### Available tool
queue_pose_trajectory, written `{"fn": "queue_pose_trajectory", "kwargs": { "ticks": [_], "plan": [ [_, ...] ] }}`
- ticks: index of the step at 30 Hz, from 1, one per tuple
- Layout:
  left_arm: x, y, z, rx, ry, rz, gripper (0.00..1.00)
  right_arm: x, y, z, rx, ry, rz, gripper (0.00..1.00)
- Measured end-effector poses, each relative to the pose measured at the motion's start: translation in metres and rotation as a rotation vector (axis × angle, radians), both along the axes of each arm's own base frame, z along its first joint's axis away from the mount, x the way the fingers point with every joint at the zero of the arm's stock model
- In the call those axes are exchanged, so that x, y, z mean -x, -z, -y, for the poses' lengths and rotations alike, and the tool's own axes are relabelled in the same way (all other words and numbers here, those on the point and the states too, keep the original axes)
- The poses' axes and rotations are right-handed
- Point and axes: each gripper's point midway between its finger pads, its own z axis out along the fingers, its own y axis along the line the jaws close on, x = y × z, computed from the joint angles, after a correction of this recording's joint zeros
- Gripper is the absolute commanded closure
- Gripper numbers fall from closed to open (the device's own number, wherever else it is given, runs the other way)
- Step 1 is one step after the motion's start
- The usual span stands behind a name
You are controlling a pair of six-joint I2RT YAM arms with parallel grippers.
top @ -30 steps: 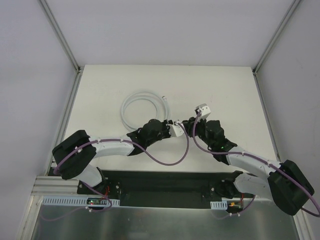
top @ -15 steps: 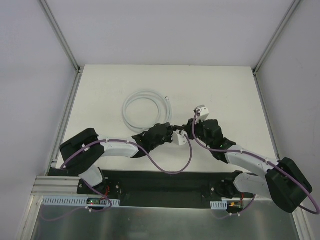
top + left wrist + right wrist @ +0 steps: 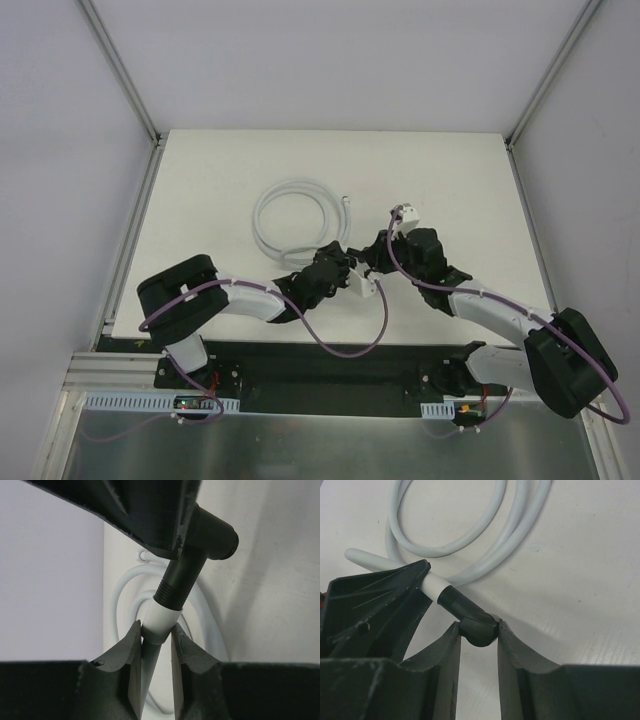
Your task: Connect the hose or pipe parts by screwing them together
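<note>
The white hose [image 3: 297, 184] lies coiled on the table, its free metal-tipped end [image 3: 347, 200] at the coil's right. My left gripper [image 3: 352, 265] is shut on the hose's other end, its fingertips [image 3: 135, 632] pinching the white end fitting [image 3: 161, 620]. The small black connector [image 3: 184, 575] has its threaded stub seated against that fitting. My right gripper [image 3: 377, 258] is shut on the connector's body [image 3: 477, 630], jaws pressed on both sides. In the right wrist view the white fitting [image 3: 436, 586] runs into the left gripper's fingers [image 3: 385, 605], with the hose coil [image 3: 495, 545] behind.
The white table [image 3: 450, 170] is bounded by grey walls with metal corner rails [image 3: 120, 70]. Purple cables [image 3: 340, 350] loop off both arms near the front edge. The black base plate [image 3: 320, 375] sits below.
Both grippers have stayed nearly in place with the joined parts, and the left wrist has rolled. The hose coil has been dragged slightly to the right. Both grips are unchanged.
</note>
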Motion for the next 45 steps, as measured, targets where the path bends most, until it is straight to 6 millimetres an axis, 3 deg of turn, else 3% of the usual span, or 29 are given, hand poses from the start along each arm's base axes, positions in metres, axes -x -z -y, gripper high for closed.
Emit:
{"fn": "queue_pose_trajectory", "kwargs": {
  "ticks": [10, 17, 23, 37, 40, 45],
  "plan": [
    [-0.006, 0.000, -0.002, -0.042, -0.053, 0.141, 1.00, 0.002, 0.004, -0.004, -0.069, 0.013, -0.092, 0.99],
    [-0.011, -0.009, -0.011, -0.025, -0.097, 0.220, 1.00, 0.005, -0.006, -0.014, -0.186, 0.009, -0.159, 0.99],
    [-0.017, 0.006, -0.014, -0.046, -0.128, 0.258, 1.00, 0.021, -0.023, -0.038, -0.317, -0.107, -0.245, 0.99],
    [-0.017, -0.013, -0.011, 0.047, -0.146, 0.286, 1.00, 0.014, -0.044, -0.038, -0.408, -0.126, -0.231, 0.99],
    [-0.014, -0.017, -0.007, 0.065, -0.127, 0.283, 1.00, 0.011, -0.047, -0.036, -0.418, -0.130, -0.221, 0.94],
    [0.017, -0.021, 0.035, 0.145, 0.057, 0.244, 1.00, 0.030, -0.068, -0.046, -0.468, -0.238, -0.207, 0.77]
  ]
}}
